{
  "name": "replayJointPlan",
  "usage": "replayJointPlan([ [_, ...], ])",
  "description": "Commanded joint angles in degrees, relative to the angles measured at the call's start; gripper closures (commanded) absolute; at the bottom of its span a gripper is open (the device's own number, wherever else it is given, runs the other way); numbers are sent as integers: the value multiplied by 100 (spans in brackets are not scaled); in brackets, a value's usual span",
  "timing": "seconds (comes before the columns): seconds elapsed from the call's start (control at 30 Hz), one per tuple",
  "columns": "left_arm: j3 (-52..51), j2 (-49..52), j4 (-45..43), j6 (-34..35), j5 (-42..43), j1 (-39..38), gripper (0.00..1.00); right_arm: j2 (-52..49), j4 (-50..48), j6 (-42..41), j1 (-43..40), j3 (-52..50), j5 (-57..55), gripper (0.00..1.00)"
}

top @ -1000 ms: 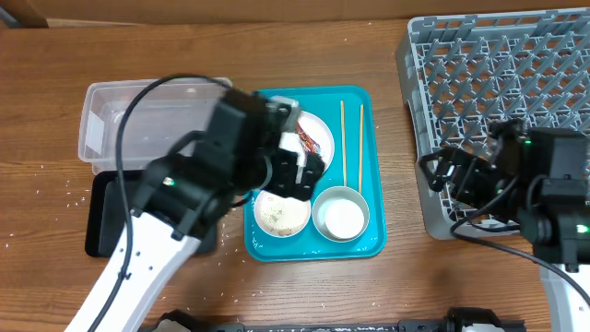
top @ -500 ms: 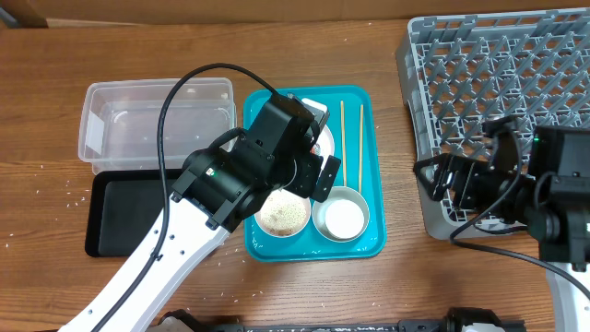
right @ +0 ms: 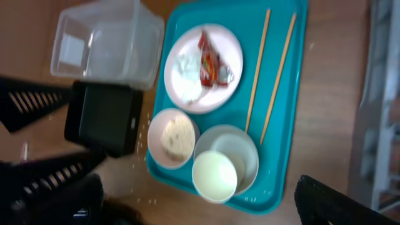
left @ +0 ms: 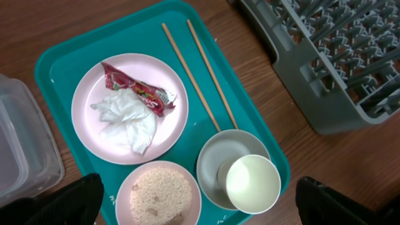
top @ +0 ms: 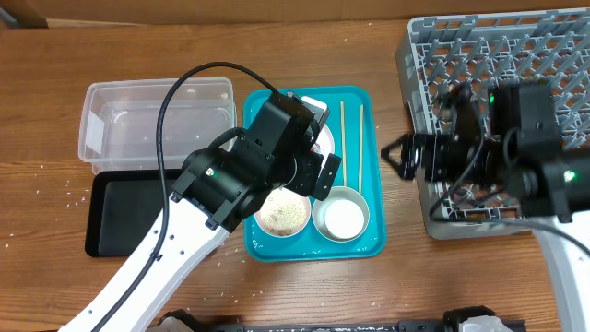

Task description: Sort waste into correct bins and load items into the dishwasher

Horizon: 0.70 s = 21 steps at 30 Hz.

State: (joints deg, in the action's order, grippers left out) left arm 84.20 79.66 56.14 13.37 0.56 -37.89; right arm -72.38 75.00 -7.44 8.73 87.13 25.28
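The white plate (left: pixel 161 128) on the teal tray holds the red-and-white wrapper (left: pixel 139 92) and the crumpled paper scrap (left: pixel 125 122). Two chopsticks (left: pixel 200 78) lie beside it. A small bowl of rice (left: pixel 157 195) and a white cup (left: pixel 252 184) standing in a grey-white bowl (left: pixel 215 159) sit in front. My left gripper (left: pixel 200 206) hovers open above these dishes (top: pixel 318 148) and holds nothing. My right gripper (top: pixel 401 157) is open and empty, between the tray and the grey dish rack (top: pixel 498 65). Its view shows the plate (right: pixel 203 37), the cup (right: pixel 214 176) and the chopsticks (right: pixel 269 75).
The clear tub (top: pixel 152 120) stands left of the teal tray (top: pixel 364 240), with the black tray (top: pixel 129 212) in front of it. Pale crumbs (top: pixel 55 180) lie scattered on the wood at the left. The left arm hides most of the plate in the overhead view.
My right arm has swung left from the rack's front corner toward the teal tray. My left arm moved over the tray a second ago and has held still since.
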Motion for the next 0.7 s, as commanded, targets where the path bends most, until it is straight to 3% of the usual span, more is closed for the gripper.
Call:
replayJointPlan([
  [0.0, 70, -26, 39, -48, -68, 4, 0, -92, 42, -57, 22, 658, -317, 0],
  [0.2, -13, 17, 199, 101, -39, 2, 0, -28, 721, -247, 24, 555, -343, 0],
  [0.4, -59, 407, 396, 101, 354, 2, 0, 2, 887, -595, 22, -297, -520, 0],
  [0.67, -59, 1314, 608, 103, 1049, 2, 20, 4, 367, -1504, 22, -1108, -776, 0],
])
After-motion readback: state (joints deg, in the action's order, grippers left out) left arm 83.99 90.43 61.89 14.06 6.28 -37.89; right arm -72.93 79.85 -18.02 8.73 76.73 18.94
